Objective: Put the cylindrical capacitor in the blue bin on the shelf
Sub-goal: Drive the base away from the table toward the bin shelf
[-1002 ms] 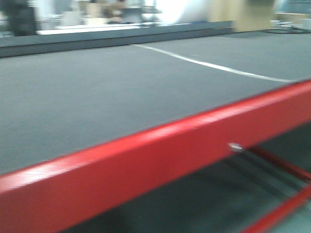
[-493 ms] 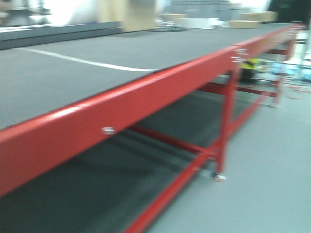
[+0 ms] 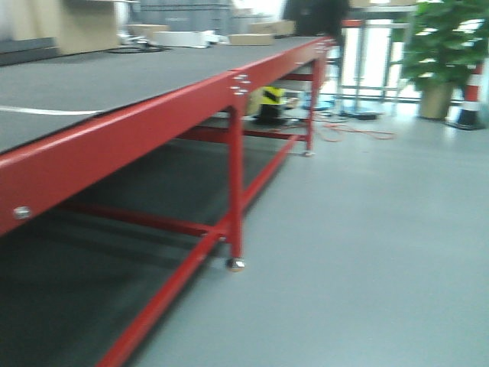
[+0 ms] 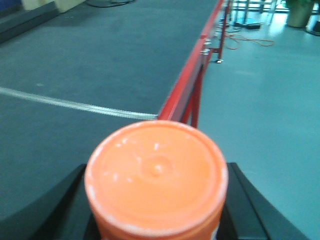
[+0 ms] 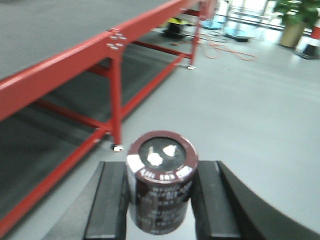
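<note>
Capacitor [image 5: 161, 182], one; orange-lidded jar [image 4: 156, 175], one

The table frame [image 3: 153, 126] is red-painted metal with a soft gloss. The table top [image 3: 114, 76] is dark grey, matt and felt-like. The floor [image 3: 382, 229] is smooth with a dull sheen. The capacitor [image 5: 161, 195] wears a glossy dark-brown sleeve. The orange container [image 4: 156, 175] has a matt, plastic-looking lid, faintly scuffed.

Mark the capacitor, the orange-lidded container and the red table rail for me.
capacitor [image 5: 161, 187]: right wrist view, side wall.
orange-lidded container [image 4: 156, 172]: left wrist view, lid centre.
red table rail [image 3: 153, 128]: front view, front face.
</note>
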You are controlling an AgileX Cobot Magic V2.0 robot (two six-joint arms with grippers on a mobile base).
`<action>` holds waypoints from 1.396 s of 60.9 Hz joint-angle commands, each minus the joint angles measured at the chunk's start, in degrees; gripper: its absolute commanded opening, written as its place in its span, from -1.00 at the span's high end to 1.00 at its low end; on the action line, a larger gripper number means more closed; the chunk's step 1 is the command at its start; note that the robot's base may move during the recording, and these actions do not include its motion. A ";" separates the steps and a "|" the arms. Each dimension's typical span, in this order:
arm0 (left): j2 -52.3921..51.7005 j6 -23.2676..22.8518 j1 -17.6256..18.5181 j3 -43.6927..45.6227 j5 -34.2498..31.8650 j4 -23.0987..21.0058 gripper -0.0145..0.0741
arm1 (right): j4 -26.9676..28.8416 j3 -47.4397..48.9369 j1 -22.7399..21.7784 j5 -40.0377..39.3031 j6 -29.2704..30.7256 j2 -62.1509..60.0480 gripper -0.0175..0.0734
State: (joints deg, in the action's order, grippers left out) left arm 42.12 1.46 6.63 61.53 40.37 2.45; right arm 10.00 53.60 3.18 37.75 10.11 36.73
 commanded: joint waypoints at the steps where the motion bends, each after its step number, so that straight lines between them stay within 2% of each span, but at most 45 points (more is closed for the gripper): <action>1: -0.27 -0.01 0.39 0.16 -1.01 -0.08 0.92 | -0.02 -0.04 0.17 -2.13 0.49 -0.34 0.97; 85: -0.27 -0.01 0.39 0.16 -1.01 -0.08 0.92 | -0.02 -0.04 0.17 -2.13 0.49 -0.34 0.97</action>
State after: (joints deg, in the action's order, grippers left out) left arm 42.01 1.46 6.63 61.53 40.37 2.45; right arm 10.00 53.60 3.18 37.75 10.11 36.73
